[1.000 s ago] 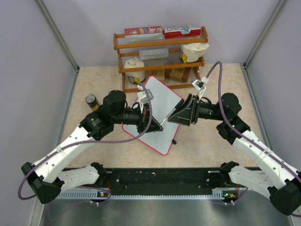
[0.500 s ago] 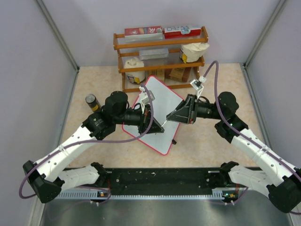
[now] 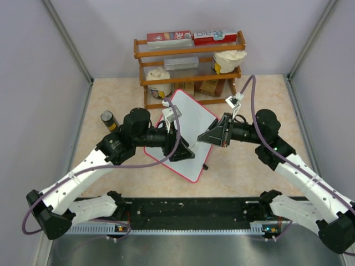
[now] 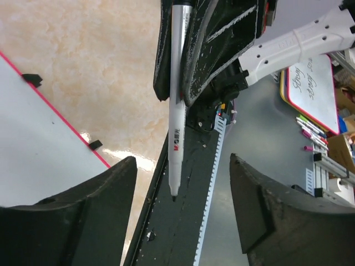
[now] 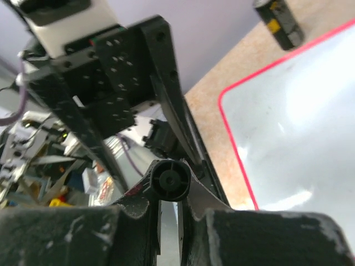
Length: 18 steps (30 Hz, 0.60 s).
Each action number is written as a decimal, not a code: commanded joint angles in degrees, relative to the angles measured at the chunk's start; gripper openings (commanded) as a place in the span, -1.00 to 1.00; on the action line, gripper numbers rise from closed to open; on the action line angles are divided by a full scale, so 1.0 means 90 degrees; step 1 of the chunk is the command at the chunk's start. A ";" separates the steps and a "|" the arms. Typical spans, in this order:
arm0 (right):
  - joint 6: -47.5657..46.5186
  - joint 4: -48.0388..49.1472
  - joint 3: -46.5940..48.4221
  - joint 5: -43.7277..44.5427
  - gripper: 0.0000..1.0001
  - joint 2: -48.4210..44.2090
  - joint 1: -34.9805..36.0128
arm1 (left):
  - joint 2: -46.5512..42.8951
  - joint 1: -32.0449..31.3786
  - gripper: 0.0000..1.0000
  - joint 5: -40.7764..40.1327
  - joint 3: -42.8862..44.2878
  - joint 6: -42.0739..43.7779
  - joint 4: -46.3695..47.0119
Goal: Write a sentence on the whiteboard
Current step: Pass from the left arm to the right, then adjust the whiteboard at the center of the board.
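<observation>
Right pincer [image 5: 171,191] is clamping together on the marker [image 4: 176,111], gripping the barrel near its back end; in the right wrist view the round butt of the barrel is sitting squeezed between the two fingers.

Left pincer [image 4: 182,166] is standing apart; its fingers [image 4: 72,216] are flanking the marker's tip end with clear air on both sides, touching nothing and holding nothing.

Whiteboard [image 3: 191,113] is lying flat at the middle of the surface [image 3: 244,166], set diagonally, one corner pointing at the wooden rack [image 3: 188,52] along the far edge and the opposite corner pointing toward the near edge; its long axis is running from far-right to near-left. No sentence is showing on the white panel in any view; judging from that, writing is not yet begun.

Key relation: the board is lying directly below both pincers, which are meeting above its near-right part; the marker's long axis is running from the right pincer toward the left pincer, tip leading toward the near-left, looking closer to level than pointing down at the panel. The tip is looking bare, fine and dark.

Judgement: the right arm is the one carrying the tool, so the coming move is turning on tilting the tip down onto the panel; the left pincer is sitting close around the tip and is needing to clear away first, or it is risking a knock against the barrel.
</observation>
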 commanded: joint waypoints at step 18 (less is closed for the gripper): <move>-0.1087 -0.4015 0.0103 0.5948 -1.00 -0.2039 -0.1415 | 0.3216 -0.1960 -0.02 -0.4005 0.0422 -0.0037 0.1049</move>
